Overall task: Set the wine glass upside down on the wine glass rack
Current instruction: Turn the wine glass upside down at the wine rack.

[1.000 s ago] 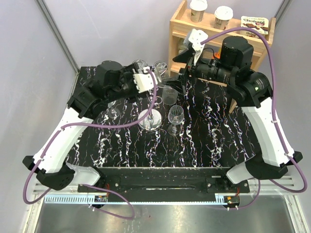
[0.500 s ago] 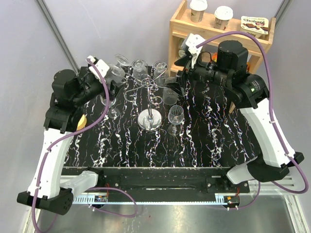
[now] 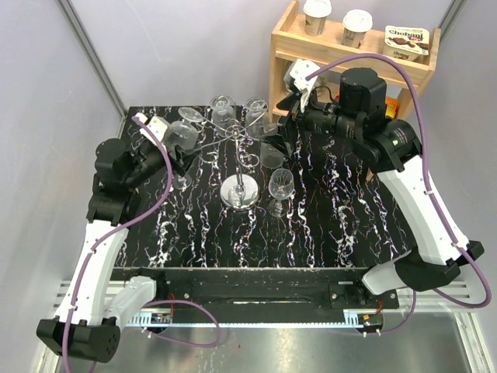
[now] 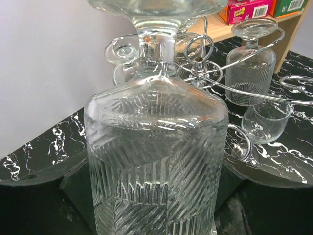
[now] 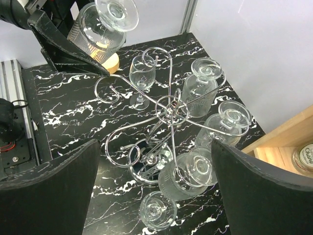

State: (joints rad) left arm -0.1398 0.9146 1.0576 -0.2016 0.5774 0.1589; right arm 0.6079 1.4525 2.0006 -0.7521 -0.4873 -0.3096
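The wine glass [image 4: 156, 147] sits between the fingers of the left gripper [image 4: 156, 188], which is clamped on its ribbed bowl. One dark finger [image 4: 73, 181] shows on each side of the glass low in the left wrist view. The glass is turned over: the rim of the bowl is toward the wrist, and the stem and round foot point away from it, upward. The rack [image 5: 171, 108] is the landmark here. The held glass hangs in the air at the left side of the rack, at about the height of its curled arms, close to their ends but apart from them (the right wrist view shows a free gap). It is not on the rack. Three glasses [image 5: 198, 88] hang upside down on the arms on the far and right sides of the rack. One glass [image 5: 142, 73] stands upright on the black marbled table [image 3: 334, 225] under a left arm of the rack. Another [image 3: 281, 185] stands upright just beside the round base, on its right. The right gripper [image 5: 156, 191] hovers above the far right side of the rack with its fingers wide apart and nothing between them. A wooden shelf [image 3: 283, 47] stands behind the rack, to the right.
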